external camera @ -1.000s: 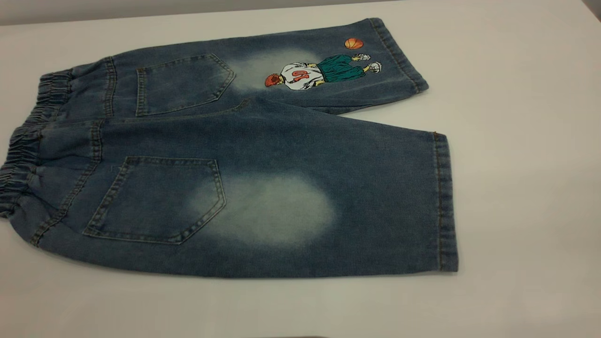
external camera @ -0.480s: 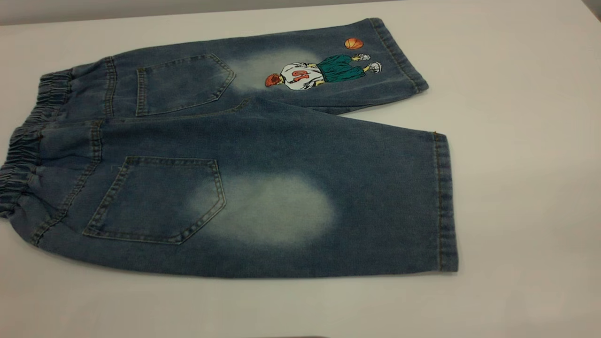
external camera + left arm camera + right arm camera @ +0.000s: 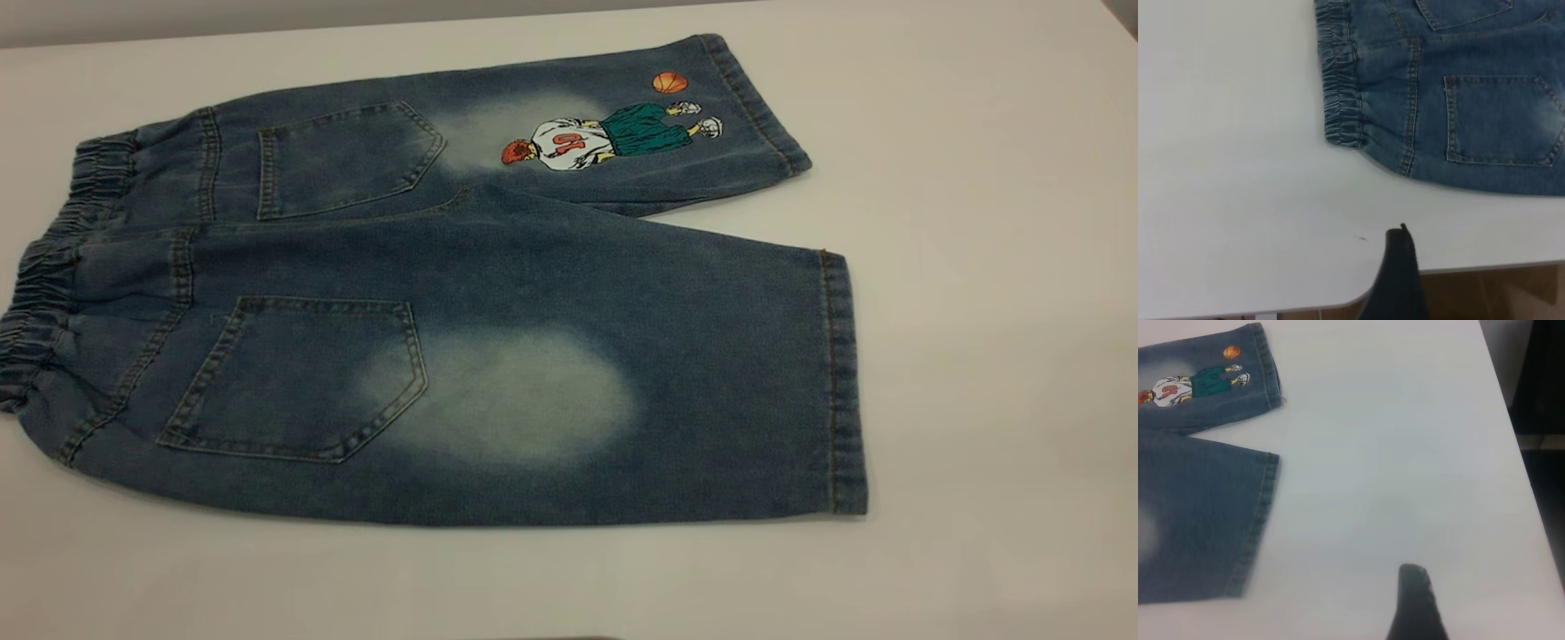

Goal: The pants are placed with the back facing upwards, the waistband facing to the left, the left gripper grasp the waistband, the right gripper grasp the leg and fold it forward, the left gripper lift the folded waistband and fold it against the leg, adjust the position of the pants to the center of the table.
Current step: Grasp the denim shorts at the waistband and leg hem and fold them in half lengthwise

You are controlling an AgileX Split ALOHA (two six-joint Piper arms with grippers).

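Little of the robot showed. In the left wrist view, one finger of the left gripper appeared as a matte black, tapering wedge: broad at its base, narrowing to a blunt tip with a small raised nub at one corner. In the right wrist view, one finger of the right gripper was likewise black, with a rounded tip and a faintly ribbed, textured edge down one side. No cables, screws or markings could be made out on either. The exterior view showed neither arm.
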